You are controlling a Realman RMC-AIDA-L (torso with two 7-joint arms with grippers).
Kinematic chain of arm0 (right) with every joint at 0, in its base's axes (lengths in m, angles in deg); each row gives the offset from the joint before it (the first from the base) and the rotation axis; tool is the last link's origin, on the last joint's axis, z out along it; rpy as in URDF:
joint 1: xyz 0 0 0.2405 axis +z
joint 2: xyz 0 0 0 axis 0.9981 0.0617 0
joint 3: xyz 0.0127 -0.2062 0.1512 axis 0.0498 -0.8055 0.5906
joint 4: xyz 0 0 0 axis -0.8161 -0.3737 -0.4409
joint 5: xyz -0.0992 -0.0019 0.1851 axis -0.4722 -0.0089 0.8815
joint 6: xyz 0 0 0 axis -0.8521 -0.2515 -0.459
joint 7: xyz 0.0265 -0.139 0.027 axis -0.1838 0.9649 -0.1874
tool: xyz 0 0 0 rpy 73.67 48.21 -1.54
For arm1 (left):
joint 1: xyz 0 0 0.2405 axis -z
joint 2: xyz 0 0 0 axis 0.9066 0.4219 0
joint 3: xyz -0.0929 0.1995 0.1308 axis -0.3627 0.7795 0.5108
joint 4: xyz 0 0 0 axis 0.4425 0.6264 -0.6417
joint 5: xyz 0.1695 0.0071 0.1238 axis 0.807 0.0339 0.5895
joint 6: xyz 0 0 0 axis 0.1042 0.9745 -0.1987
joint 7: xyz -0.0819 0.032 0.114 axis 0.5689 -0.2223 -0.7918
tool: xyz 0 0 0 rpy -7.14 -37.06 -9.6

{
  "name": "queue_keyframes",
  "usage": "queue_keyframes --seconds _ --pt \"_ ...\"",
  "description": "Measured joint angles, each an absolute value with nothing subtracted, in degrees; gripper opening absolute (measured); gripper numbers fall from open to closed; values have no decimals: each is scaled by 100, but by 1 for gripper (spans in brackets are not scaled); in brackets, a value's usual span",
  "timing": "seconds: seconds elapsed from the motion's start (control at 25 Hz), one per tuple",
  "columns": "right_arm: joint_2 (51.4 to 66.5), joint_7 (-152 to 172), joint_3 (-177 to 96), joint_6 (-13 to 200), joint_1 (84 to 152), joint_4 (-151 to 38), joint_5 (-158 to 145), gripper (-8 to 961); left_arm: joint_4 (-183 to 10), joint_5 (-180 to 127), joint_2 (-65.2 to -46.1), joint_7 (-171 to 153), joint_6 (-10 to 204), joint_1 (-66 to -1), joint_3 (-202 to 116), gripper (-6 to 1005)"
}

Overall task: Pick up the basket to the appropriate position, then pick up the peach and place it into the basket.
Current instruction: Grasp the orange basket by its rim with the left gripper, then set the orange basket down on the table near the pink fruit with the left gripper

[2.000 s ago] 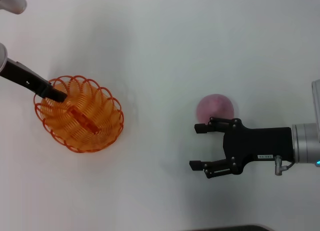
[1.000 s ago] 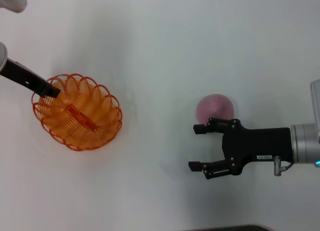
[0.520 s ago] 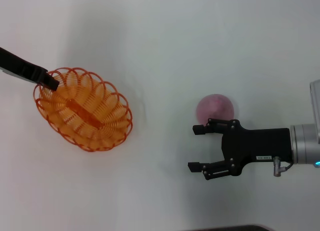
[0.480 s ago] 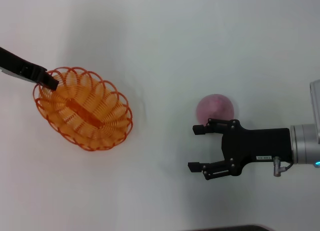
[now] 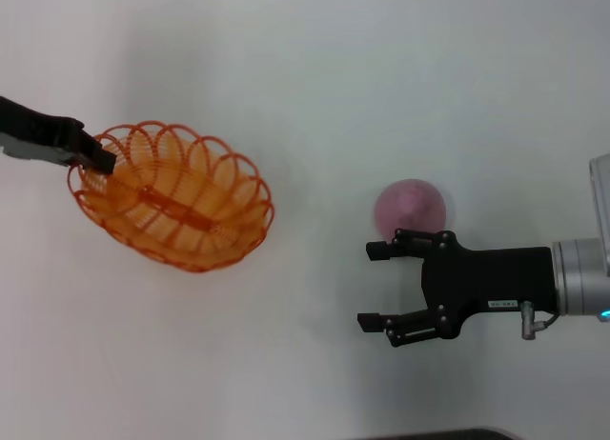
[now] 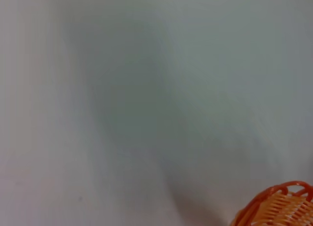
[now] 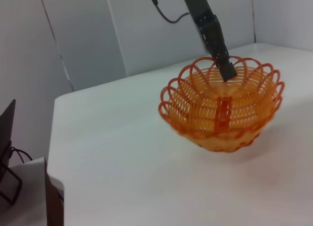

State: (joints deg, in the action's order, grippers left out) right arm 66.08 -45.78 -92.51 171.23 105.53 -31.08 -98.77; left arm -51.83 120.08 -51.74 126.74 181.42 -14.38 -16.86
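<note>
The orange wire basket (image 5: 176, 207) hangs tilted above the white table at the left, held by its far-left rim. My left gripper (image 5: 93, 156) is shut on that rim. The right wrist view shows the basket (image 7: 222, 108) lifted, with the left gripper (image 7: 226, 69) gripping its rim from above; a piece of the rim also shows in the left wrist view (image 6: 279, 206). The pink peach (image 5: 410, 208) lies on the table at the right. My right gripper (image 5: 374, 286) is open, just in front of the peach and apart from it.
The white table (image 5: 305, 88) spreads all around. A dark strip (image 5: 438, 434) marks its front edge. White wall panels (image 7: 98, 35) stand behind the table, and a dark object (image 7: 7, 152) sits past the table's end.
My left gripper has lifted the basket and carried it right, toward the table's middle, and the basket now tilts. The right gripper and the peach have stayed put.
</note>
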Motion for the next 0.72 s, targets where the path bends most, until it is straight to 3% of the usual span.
queue_keyframes --seconds 0.44,0.72 --pt "6607 -4595 -9244 17127 10554 -3160 -9849 942 -5059 11446 -5448 12860 18486 -2269 -2853 76" --pt "6615 -4595 -9226 17128 10553 -3169 -9843 942 -4435 11132 -5879 13003 18535 -2642 -2815 76"
